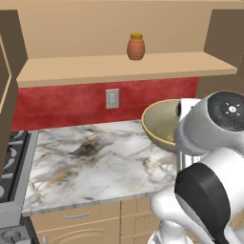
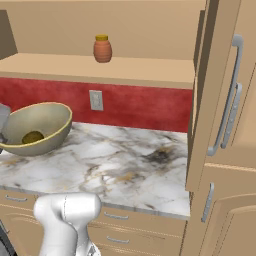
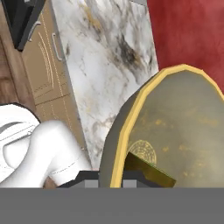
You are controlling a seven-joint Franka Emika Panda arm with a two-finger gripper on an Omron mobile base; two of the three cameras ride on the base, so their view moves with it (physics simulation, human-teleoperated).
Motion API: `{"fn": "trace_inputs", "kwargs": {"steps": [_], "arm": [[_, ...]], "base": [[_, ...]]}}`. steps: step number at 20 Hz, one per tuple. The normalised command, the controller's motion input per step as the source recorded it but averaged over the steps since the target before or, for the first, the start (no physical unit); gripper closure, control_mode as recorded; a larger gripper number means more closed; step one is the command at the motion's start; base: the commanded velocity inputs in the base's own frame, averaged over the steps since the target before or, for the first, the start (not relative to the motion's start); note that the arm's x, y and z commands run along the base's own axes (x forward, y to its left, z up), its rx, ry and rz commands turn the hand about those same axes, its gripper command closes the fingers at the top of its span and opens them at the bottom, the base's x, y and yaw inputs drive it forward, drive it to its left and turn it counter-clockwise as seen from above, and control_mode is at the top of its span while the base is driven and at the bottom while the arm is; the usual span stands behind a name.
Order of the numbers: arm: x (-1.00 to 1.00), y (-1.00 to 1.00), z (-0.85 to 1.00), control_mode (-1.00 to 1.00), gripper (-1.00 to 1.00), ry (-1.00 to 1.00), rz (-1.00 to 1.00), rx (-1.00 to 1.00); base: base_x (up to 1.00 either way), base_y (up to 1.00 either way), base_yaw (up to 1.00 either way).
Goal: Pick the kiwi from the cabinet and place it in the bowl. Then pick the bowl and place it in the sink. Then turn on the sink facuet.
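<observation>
The dull yellow-olive bowl [image 1: 161,125] [image 2: 36,128] hangs tilted just over the marbled counter, its mouth facing the right base camera. The kiwi [image 2: 32,136] lies inside it, low against the wall. My gripper [image 3: 118,173] is shut on the bowl's rim [image 3: 131,118], one dark finger [image 3: 148,170] inside and the other outside. In the left base view my own arm covers the hand. The cabinet shelf [image 1: 124,66] [image 2: 100,67] runs along the wall above. The sink and the sink facuet are out of view.
An orange-brown jar [image 1: 136,46] [image 2: 102,48] with a yellow lid stands on the shelf. A wall outlet [image 1: 112,98] sits on the red backsplash. A stove [image 1: 12,162] borders the counter's left end. Tall cabinet doors [image 2: 225,110] with metal handles close off the right.
</observation>
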Motion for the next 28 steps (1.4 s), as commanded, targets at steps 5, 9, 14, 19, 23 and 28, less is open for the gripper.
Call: {"fn": "trace_inputs", "kwargs": {"steps": [5, 9, 14, 19, 23, 28], "arm": [[-0.02, -0.02, 0.29, -1.00, 1.00, 0.12, 0.18, 0.25], [-0.21, 0.00, 0.05, -1.00, 1.00, 0.02, 0.04, 0.08], [0.00, 0.05, 0.00, -1.00, 1.00, 0.03, 0.02, 0.00], [0.00, 0.02, 0.00, -1.00, 1.00, 0.03, 0.01, -0.01], [0.00, 0.00, 0.00, 1.00, 1.00, 0.03, 0.00, 0.00], [0.00, 0.00, 0.00, 1.00, 1.00, 0.00, 0.00, 0.00]], "base": [[0.00, 0.00, 0.00], [0.00, 0.00, 0.00], [0.00, 0.00, 0.00], [0.00, 0.00, 0.00], [-0.01, 0.01, 0.00], [-0.58, 0.06, 0.00]]}}
